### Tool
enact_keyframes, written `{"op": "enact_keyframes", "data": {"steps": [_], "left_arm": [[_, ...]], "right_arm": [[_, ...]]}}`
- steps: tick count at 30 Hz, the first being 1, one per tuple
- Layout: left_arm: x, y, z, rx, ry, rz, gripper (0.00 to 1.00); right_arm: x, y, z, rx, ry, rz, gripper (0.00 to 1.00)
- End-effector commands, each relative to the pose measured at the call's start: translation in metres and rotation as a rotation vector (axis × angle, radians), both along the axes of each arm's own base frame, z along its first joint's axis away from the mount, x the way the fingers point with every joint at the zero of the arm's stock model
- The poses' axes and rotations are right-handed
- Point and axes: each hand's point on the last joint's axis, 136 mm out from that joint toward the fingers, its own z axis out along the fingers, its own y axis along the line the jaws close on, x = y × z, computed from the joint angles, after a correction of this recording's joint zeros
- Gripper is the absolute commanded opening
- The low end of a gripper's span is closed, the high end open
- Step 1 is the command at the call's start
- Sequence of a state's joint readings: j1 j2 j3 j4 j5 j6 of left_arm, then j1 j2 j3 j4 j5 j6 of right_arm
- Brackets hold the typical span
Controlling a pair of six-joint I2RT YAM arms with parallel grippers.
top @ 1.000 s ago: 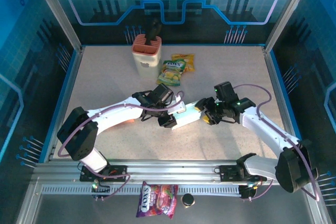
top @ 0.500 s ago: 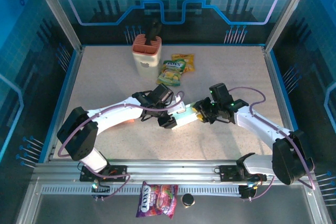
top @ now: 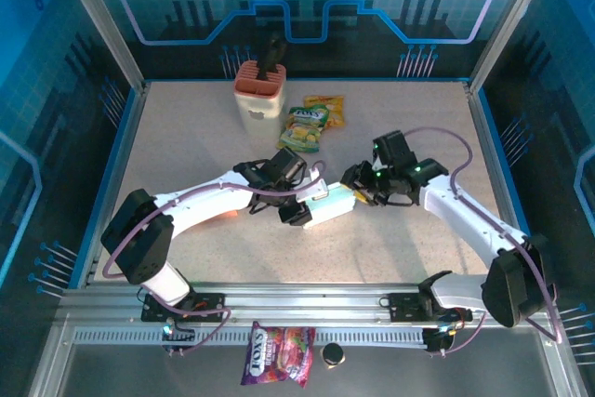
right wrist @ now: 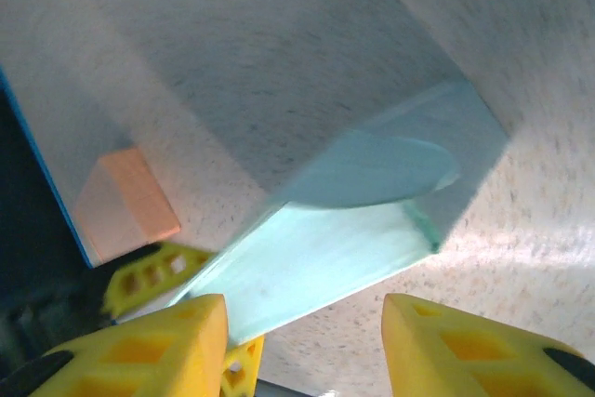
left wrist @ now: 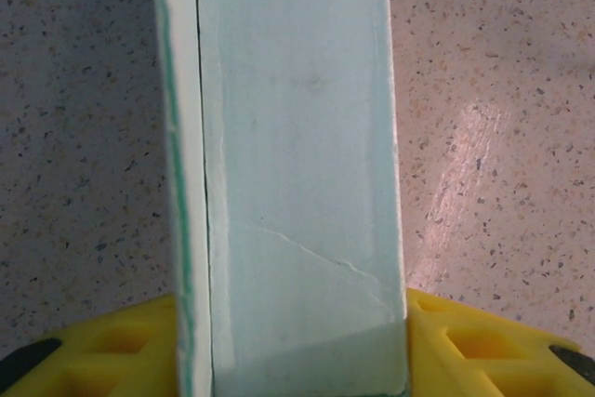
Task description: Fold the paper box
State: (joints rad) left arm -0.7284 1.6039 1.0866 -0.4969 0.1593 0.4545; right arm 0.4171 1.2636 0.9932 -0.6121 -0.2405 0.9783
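One paper box, three candy packets, one orange-topped container, one small dark cap.

Paper box: pale mint card, matt, faintly fibrous. One hairline crease crosses the face; a darker green raw edge runs down its left side.
Table: speckled stone-look top, smooth, semi-gloss, with a patch of lamp glare.
Left tool, fingers: yellow moulded plastic, satin, with recessed pockets.
Right tool, fingers: same yellow plastic.
Arm shells: white plastic, glossy.
Snack packets: shiny printed foil.
Frame rail: brushed aluminium, dull sheen.
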Motion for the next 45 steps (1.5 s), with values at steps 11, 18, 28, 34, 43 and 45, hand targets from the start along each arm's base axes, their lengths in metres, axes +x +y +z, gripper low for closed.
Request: {"op": "enact_keyframes", "data": {"steps": [11,18,28,34,43,45], "left_arm": [[-0.005,0.020,0.011,-0.017,0.047,-0.089,0.50],[-0.009,0.028,0.007,-0.021,0.067,-0.094,0.50],[-0.005,0.026,0.009,-0.027,0.065,-0.092,0.50],[-0.006,0.027,0.010,-0.028,0.065,-0.092,0.50],[-0.004,0.026,0.011,-0.027,0.061,-0.087,0.50],[-0.003,0.026,0.011,-0.028,0.059,-0.086,0.50]], "right_arm": [[0.000,-0.023,0.015,-0.229,-0.302,0.654,0.49],[0.009,-0.008,0.001,-0.276,-0.309,0.774,0.52],[0.013,0.008,-0.015,-0.351,-0.288,0.867,0.47],[0.024,0.007,-0.013,-0.400,-0.304,0.861,0.44],[0.021,0.011,-0.021,-0.410,-0.286,0.889,0.30],[0.021,0.010,-0.021,-0.419,-0.283,0.888,0.28]]}}
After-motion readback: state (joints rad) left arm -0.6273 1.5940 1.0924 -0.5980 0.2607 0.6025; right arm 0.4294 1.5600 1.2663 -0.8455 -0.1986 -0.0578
